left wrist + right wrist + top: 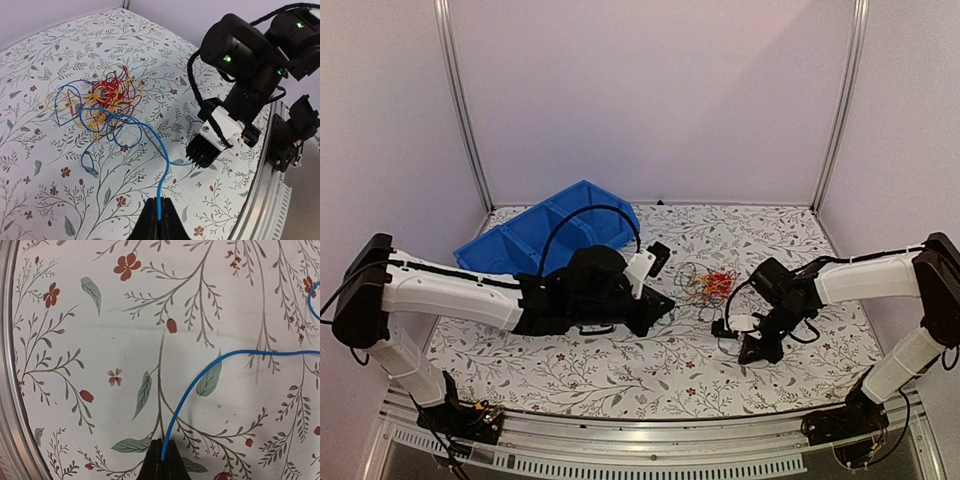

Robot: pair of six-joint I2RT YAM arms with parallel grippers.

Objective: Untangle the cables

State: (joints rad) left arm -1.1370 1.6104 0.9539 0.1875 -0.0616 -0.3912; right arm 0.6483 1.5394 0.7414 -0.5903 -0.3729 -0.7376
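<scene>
Pinching blue cable (260,353): both end effectors (158,204) (162,446)

cables (107,105): smooth plastic sheath, slight gloss | left gripper (158,215) and right gripper (161,459): matt black plastic | table cover (100,355) under both grippers: matt printed sheet, faint creases | rail (270,200) beside right gripper: brushed metal, satin sheen | bin (485,255) behind left gripper: smooth blue plastic, glossy
</scene>
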